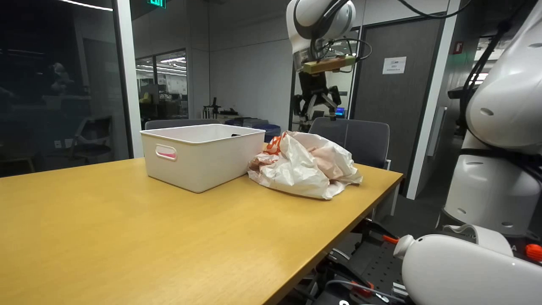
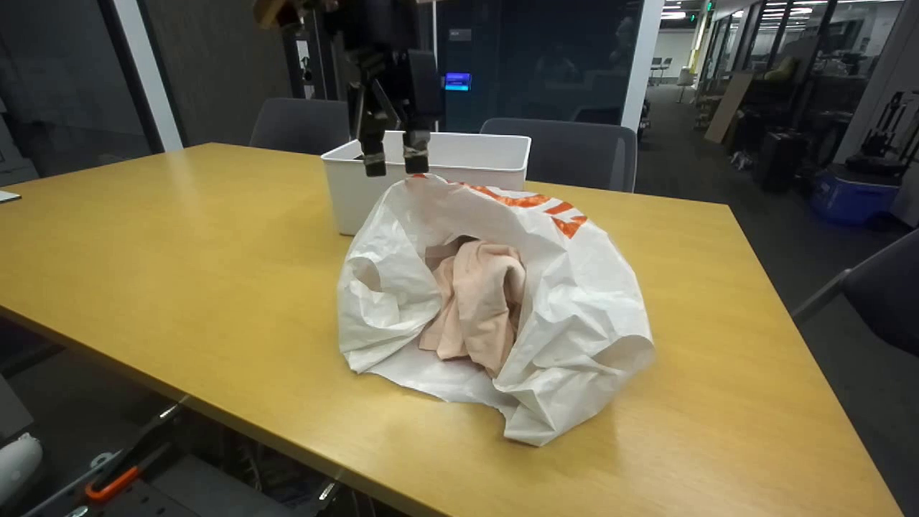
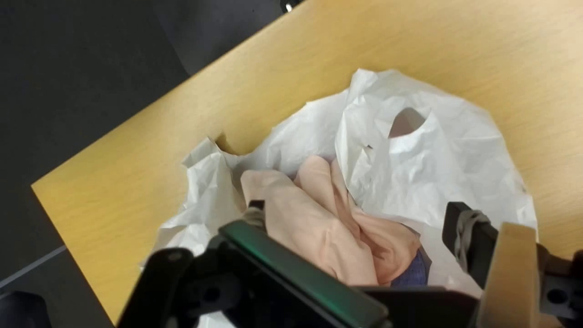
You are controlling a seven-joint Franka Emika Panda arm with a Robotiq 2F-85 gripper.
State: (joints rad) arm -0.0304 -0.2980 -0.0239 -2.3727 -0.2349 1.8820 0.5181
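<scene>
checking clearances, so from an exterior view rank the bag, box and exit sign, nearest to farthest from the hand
1. Bag: below the hand.
2. Box: left of the bag in that view.
3. Exit sign: high in the background, upper left.

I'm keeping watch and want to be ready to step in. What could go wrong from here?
The open fingers hang above the crumpled white bag; once lowered, they might pinch its folds along with the pink cloth inside. Lifting that could drag out the dark blue item beside it, or shift the bag across the table.
</scene>
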